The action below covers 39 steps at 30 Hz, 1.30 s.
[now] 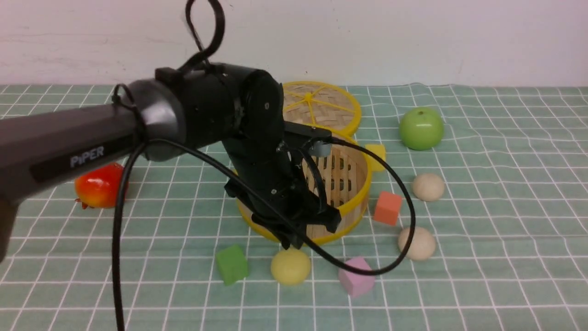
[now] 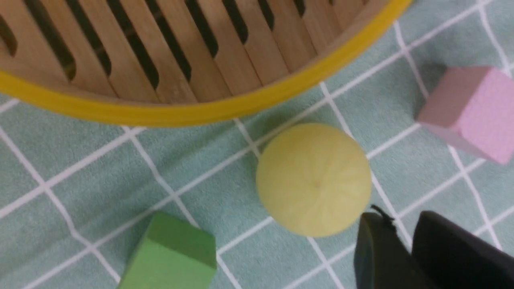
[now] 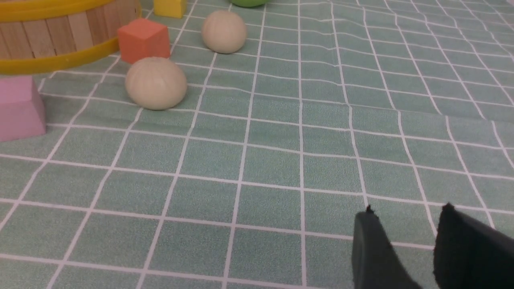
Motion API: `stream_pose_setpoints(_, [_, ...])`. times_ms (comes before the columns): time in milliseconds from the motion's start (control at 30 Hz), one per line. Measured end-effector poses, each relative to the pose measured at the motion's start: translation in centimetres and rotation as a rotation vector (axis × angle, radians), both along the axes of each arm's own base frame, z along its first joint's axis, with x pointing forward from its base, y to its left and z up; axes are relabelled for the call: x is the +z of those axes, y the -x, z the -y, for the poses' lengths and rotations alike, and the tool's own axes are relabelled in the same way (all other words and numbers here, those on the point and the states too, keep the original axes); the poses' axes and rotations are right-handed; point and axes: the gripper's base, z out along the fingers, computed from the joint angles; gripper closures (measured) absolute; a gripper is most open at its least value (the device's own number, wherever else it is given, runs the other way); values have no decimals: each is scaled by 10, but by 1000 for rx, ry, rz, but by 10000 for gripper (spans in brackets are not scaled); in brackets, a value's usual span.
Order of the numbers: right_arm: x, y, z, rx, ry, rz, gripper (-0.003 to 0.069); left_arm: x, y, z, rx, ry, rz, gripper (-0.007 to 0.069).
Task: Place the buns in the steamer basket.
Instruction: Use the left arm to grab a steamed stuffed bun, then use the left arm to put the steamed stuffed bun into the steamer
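The steamer basket (image 1: 353,193) stands mid-table, and my left arm hides most of its inside. A pale yellow bun (image 1: 290,266) lies on the cloth just in front of it. My left gripper (image 1: 294,242) points down right above and behind that bun. In the left wrist view the yellow bun (image 2: 313,178) lies beside the gripper (image 2: 399,218), whose jaws stand slightly apart with nothing between them. Two beige buns (image 1: 428,186) (image 1: 416,243) rest to the right of the basket. My right gripper (image 3: 407,210) hovers open over bare cloth, well short of the nearer beige bun (image 3: 156,83).
The woven lid (image 1: 321,105) lies behind the basket. Foam cubes sit around it: green (image 1: 232,264), pink (image 1: 356,276), orange (image 1: 388,208), yellow (image 1: 376,154). A green apple (image 1: 421,128) is at the back right and a red fruit (image 1: 98,186) at the left.
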Motion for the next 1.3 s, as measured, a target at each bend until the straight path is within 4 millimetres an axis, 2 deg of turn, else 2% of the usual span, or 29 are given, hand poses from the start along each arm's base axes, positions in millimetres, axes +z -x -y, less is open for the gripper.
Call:
stream_pose_setpoints(133, [0,0,0,0,-1,0,419,-16,-5,2,0,-24,-16,352])
stream_pose_setpoints(200, [0,0,0,0,-1,0,419,-21,-7,3,2,-22,-9,321])
stream_pose_setpoints(367, [0,0,0,0,-1,0,419,-27,-11,5,3,-22,7,310])
stream_pose_setpoints(567, [0,0,0,0,-1,0,419,-41,-13,5,-2,-52,-19,340])
stream_pose_setpoints(867, [0,0,0,0,0,0,419,-51,-16,5,-10,-79,-25,448])
stream_pose_setpoints(967, [0,0,0,0,0,0,419,-52,-15,5,-11,-83,-32,529])
stream_pose_setpoints(1033, [0,0,0,0,0,0,419,-50,-14,4,-12,-86,-37,608])
stream_pose_setpoints(1100, [0,0,0,0,0,0,419,-44,-12,3,-11,-82,-43,636])
stream_pose_setpoints(1200, [0,0,0,0,0,0,419,-24,-6,0,-10,-60,-30,638])
stream_pose_setpoints(1300, [0,0,0,0,0,0,419,11,-1,-3,-5,0,68,638])
